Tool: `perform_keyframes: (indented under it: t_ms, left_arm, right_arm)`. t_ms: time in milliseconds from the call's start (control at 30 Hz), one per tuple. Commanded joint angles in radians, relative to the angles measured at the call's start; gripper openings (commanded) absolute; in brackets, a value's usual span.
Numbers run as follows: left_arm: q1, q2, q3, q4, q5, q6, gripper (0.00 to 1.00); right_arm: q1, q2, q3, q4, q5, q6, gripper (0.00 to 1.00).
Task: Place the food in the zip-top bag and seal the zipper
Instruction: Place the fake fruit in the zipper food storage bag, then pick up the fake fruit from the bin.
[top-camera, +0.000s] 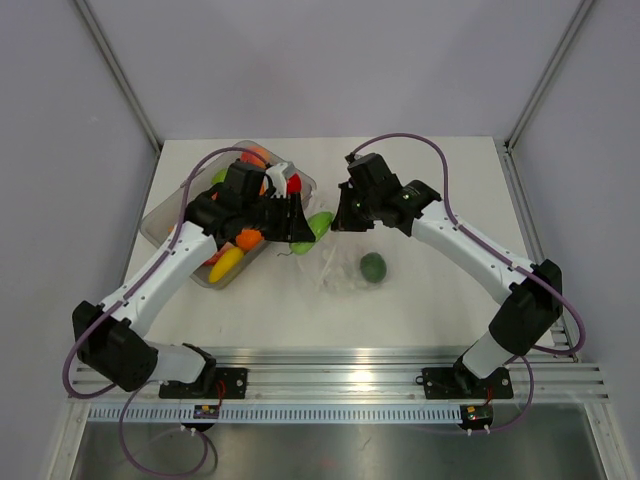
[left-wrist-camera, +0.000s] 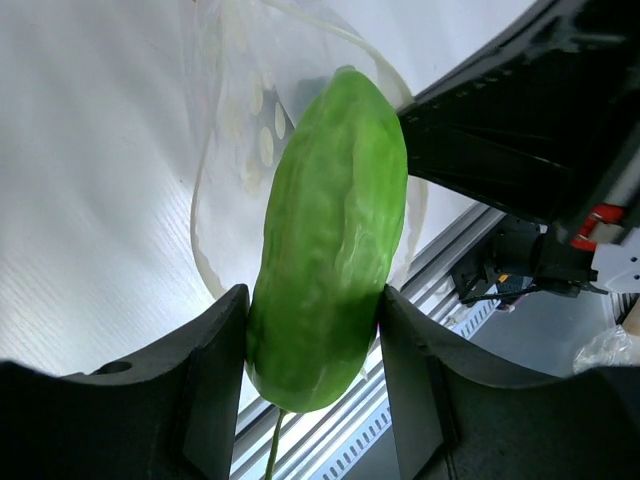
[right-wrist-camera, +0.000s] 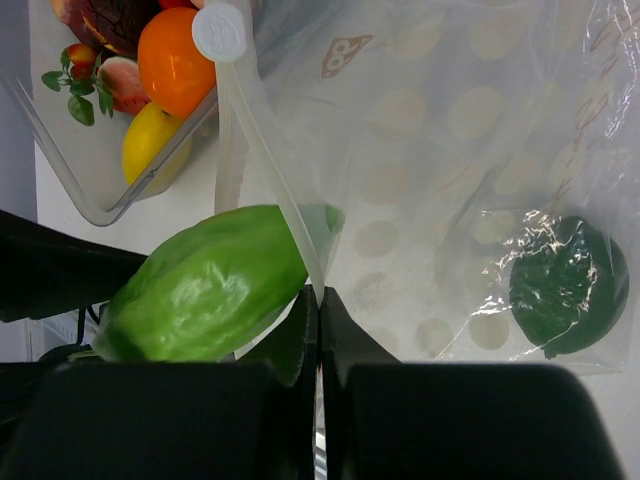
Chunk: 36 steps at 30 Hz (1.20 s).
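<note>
Cucumber at the bag's mouth: the left arm (top-camera: 170, 260) is holding a green cucumber (left-wrist-camera: 330, 240), its jaws clenched on the piece's stalk end, one on each flank. The right arm (top-camera: 470, 245) is pinching the zipper (right-wrist-camera: 270, 170) between fully closed jaws and holding that lip up off the worktop (top-camera: 440, 300), so the mouth of the bag (top-camera: 345, 280) is gaping toward the left arm. The cucumber's long axis is pointing straight out from the left jaws into that opening. In the right wrist view its free tip is showing just past the zipper, seen through the plastic, while the rest of the piece is lying outside. A dark green fruit (right-wrist-camera: 565, 285) is already sitting deep in the bag, near its closed end. An orange piece (right-wrist-camera: 175, 60), a yellow piece (right-wrist-camera: 150, 145) and a strawberry (right-wrist-camera: 120, 85) are waiting in the clear tray (top-camera: 158, 222) beside the left arm. The coming move looks to be a release of the cucumber from the left jaws; the risk appears to be the tip snagging the loose film.
</note>
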Motion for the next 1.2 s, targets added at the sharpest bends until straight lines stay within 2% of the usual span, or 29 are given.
perform_keyframes:
  t_ms: [0, 67, 133, 167, 300, 433, 533, 667, 767, 800, 833, 900, 933, 967, 1067, 1167]
  left_arm:
    - [-0.02, 0.045, 0.008, 0.04, -0.022, -0.014, 0.21]
    - [-0.029, 0.07, 0.015, 0.037, -0.042, -0.012, 0.24]
    - [-0.037, 0.087, 0.019, 0.034, -0.059, -0.015, 0.31]
    - [-0.04, 0.092, 0.024, 0.032, -0.059, -0.015, 0.44]
    - [-0.049, 0.093, 0.035, 0.028, -0.058, -0.008, 0.81]
    - [-0.05, 0.084, 0.054, 0.0, -0.061, 0.003, 0.93]
    - [-0.049, 0.058, 0.076, -0.024, -0.075, 0.026, 0.92]
    - [-0.026, -0.008, 0.094, -0.046, -0.087, 0.078, 0.8]
    - [0.074, -0.059, 0.084, -0.052, -0.07, 0.092, 0.76]
    - [0.106, -0.063, 0.078, -0.052, -0.071, 0.097, 0.76]
    - [0.152, -0.059, 0.078, -0.076, -0.138, 0.101, 0.76]
    - [0.175, -0.037, 0.103, -0.112, -0.24, 0.109, 0.8]
    - [0.175, -0.019, 0.114, -0.148, -0.36, 0.109, 0.82]
    - [0.178, 0.015, 0.122, -0.158, -0.401, 0.109, 0.84]
    - [0.195, 0.093, 0.107, -0.146, -0.481, 0.088, 0.84]
    - [0.217, 0.136, 0.068, -0.104, -0.519, 0.04, 0.9]
  right_arm:
    - [0.018, -0.021, 0.053, 0.019, 0.021, 0.008, 0.0]
    - [0.021, -0.024, 0.057, 0.018, 0.021, 0.005, 0.0]
    - [0.022, -0.025, 0.057, 0.016, 0.022, 0.005, 0.0]
    - [0.022, -0.027, 0.057, 0.016, 0.022, 0.005, 0.0]
    - [0.022, -0.029, 0.056, 0.018, 0.025, 0.005, 0.0]
    - [0.024, -0.033, 0.054, 0.022, 0.024, 0.005, 0.0]
    - [0.024, -0.035, 0.053, 0.021, 0.025, 0.005, 0.0]
    - [0.024, -0.041, 0.045, 0.021, 0.025, 0.004, 0.0]
    - [0.024, -0.051, 0.036, 0.024, 0.028, 0.004, 0.0]
    - [0.024, -0.053, 0.034, 0.024, 0.031, 0.004, 0.0]
    - [0.022, -0.056, 0.031, 0.027, 0.031, 0.005, 0.0]
    - [0.024, -0.055, 0.033, 0.03, 0.03, 0.004, 0.0]
    - [0.024, -0.052, 0.033, 0.033, 0.027, 0.004, 0.0]
    - [0.024, -0.045, 0.033, 0.034, 0.018, 0.004, 0.0]
    - [0.025, -0.038, 0.036, 0.042, 0.002, 0.005, 0.0]
    - [0.025, -0.042, 0.031, 0.045, -0.004, 0.008, 0.0]
